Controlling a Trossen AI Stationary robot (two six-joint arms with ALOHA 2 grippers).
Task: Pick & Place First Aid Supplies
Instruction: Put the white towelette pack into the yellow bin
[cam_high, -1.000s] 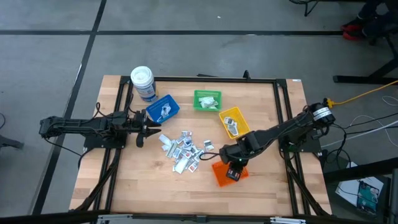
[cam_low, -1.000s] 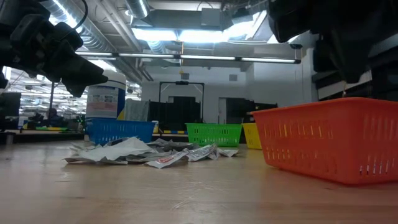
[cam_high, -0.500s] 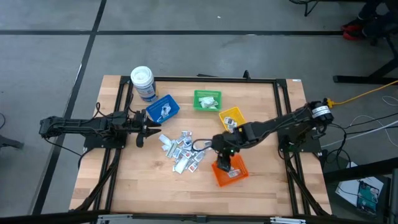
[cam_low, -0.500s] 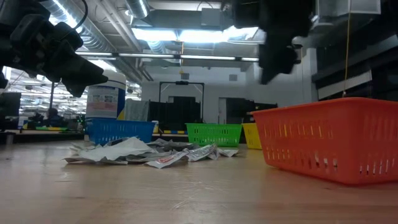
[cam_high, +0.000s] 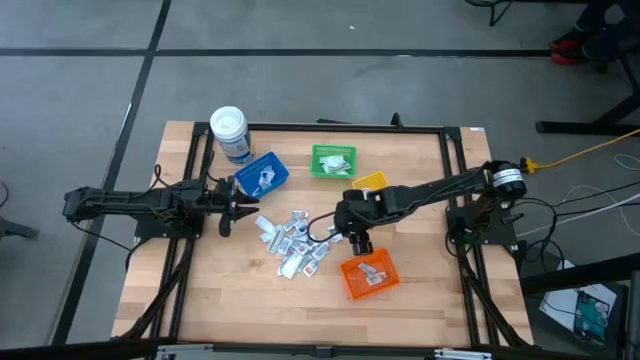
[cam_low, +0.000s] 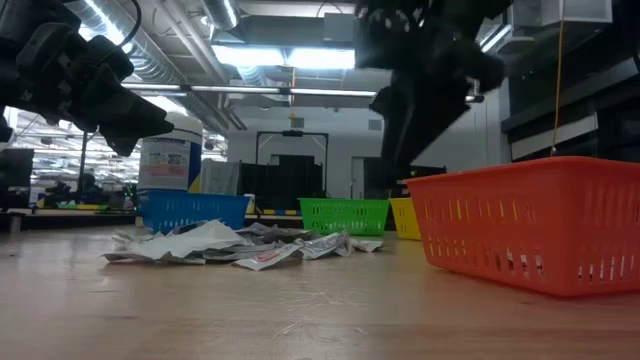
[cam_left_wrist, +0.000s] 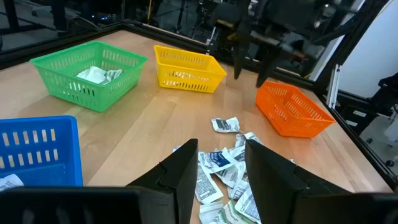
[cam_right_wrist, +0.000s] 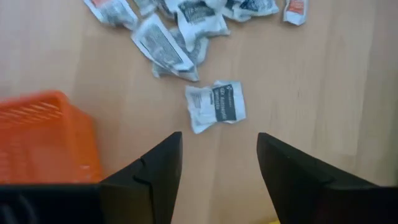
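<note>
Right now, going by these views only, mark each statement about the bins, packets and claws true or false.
1. The right claw is open and holds nothing. True.
2. The orange bin is empty. False: a white packet lies in it.
3. The loose packets lie piled on the wooden table, between the two claws. True.
4. The left claw is shut on a packet. False: it is open, empty, beside the blue bin.
5. The green bin holds something white. True.
6. The white-lidded jar stands inside the yellow bin. False: it stands on the table near the blue bin.
</note>
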